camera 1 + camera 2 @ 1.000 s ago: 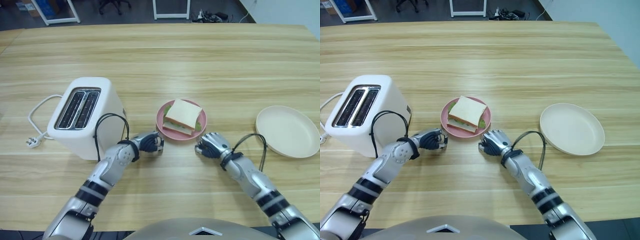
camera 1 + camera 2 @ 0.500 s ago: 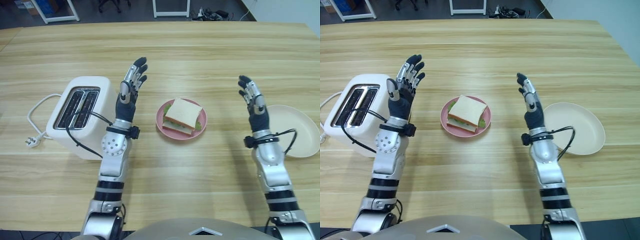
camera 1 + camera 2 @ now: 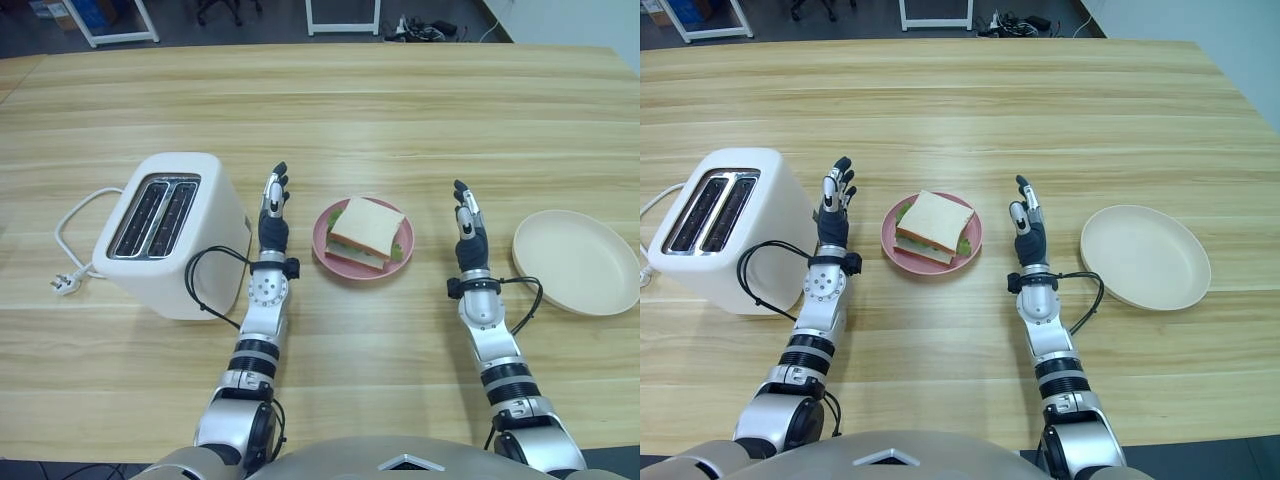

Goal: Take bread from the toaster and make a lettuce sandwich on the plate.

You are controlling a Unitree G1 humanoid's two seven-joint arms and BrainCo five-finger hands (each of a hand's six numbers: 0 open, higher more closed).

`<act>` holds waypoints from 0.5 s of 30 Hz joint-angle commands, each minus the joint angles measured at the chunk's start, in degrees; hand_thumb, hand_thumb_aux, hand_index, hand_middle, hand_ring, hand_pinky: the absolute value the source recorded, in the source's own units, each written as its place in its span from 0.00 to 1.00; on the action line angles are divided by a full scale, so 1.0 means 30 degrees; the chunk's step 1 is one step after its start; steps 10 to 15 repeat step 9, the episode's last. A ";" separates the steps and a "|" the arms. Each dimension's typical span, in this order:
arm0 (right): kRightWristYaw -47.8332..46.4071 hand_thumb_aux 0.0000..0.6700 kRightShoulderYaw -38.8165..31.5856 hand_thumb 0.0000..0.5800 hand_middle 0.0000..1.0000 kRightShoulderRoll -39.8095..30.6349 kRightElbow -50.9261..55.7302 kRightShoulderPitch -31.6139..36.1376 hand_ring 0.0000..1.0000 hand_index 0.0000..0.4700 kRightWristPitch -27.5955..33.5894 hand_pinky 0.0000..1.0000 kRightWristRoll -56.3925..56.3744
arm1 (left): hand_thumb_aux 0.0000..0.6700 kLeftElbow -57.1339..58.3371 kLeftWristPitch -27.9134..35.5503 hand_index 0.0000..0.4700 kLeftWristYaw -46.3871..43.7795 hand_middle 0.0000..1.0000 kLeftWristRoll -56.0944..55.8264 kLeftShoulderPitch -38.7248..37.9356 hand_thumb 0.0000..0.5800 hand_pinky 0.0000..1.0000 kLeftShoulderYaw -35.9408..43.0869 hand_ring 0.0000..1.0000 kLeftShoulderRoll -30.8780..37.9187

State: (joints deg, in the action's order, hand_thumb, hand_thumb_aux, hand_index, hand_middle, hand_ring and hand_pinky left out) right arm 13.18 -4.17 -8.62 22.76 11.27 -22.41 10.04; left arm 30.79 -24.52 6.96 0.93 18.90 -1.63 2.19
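Note:
A sandwich [image 3: 365,232] of two bread slices with green lettuce between them lies on the small pink plate [image 3: 330,258] in the middle of the table. The white toaster [image 3: 172,232] stands to its left, both slots dark and without bread showing. My left hand [image 3: 272,212] stands between the toaster and the plate, fingers straight and pointing away, holding nothing. My right hand [image 3: 467,225] is just right of the plate, also flat and open, empty.
A larger cream plate [image 3: 576,262] sits bare at the right side of the table. The toaster's white cord and plug [image 3: 66,283] lie at the far left. Bare wooden tabletop [image 3: 340,110] stretches behind the plates.
Both hands were curled low near the plate, then rose high with fingers spread. Now they have come down and inward, flat and open beside the pink plate.

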 commanded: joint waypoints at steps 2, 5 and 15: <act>-0.0412 0.00 0.0403 0.00 0.00 0.0088 -0.0126 0.0041 0.00 0.00 -0.0062 0.00 -0.0148 | 0.00 0.0154 -0.0242 0.00 -0.0026 0.00 0.0148 0.0162 0.00 0.00 -0.0138 0.00 -0.0077; -0.0639 0.00 0.0557 0.00 0.00 0.0129 -0.0182 0.0074 0.00 0.00 -0.0032 0.00 -0.0284 | 0.00 0.0246 -0.0384 0.00 -0.0039 0.00 0.0160 0.0141 0.00 0.00 -0.0123 0.00 -0.0165; -0.1103 0.00 0.0566 0.00 0.00 0.0288 -0.0094 0.0213 0.00 0.00 -0.0045 0.00 -0.0411 | 0.00 0.0243 -0.0610 0.00 -0.0107 0.00 0.0194 -0.0063 0.00 0.00 -0.0103 0.00 -0.0203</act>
